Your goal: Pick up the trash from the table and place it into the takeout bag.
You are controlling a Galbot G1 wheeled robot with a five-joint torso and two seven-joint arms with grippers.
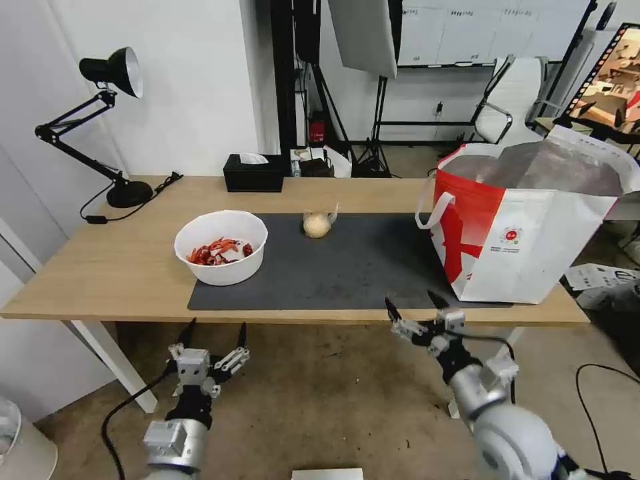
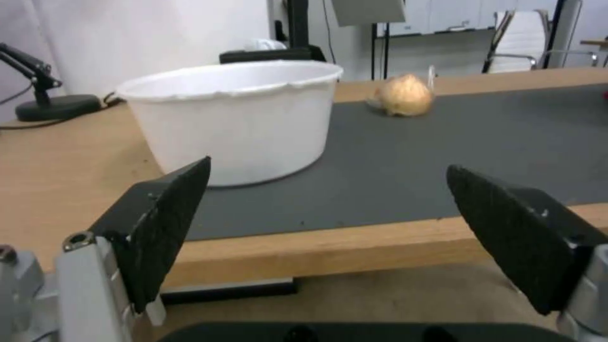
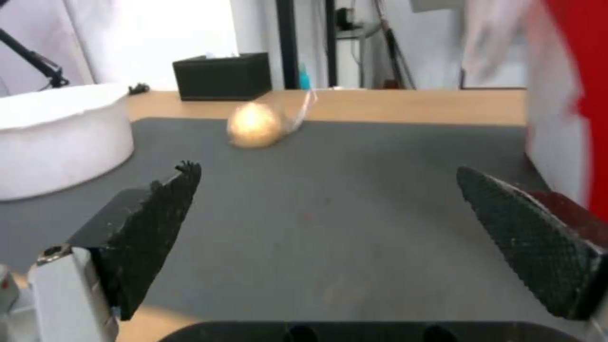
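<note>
Both arms reach forward from below the front edge of the desk (image 1: 133, 267), wrists roughly level, fingers pointing toward the dark grey mat (image 1: 347, 267). The left hand (image 1: 215, 332) hangs just short of the desk's front edge, in front of the mat's left corner; its two black fingers are spread wide with nothing between them, and in the left wrist view they frame the white bowl (image 2: 237, 126). The right hand (image 1: 412, 308) sits at the mat's front edge, near its right end, tilted slightly leftward, fingers likewise spread and empty.

The white bowl of red shells (image 1: 221, 247) stands on the mat's left end, partly overhanging onto the bare wood. The small yellowish pouch (image 1: 317, 224) lies at the mat's back edge, near the middle. The takeout bag (image 1: 527, 227) stands upright and open on the mat's right end, foil lining showing. A black tissue box (image 1: 253, 173) sits behind the mat, at the desk's back edge.
</note>
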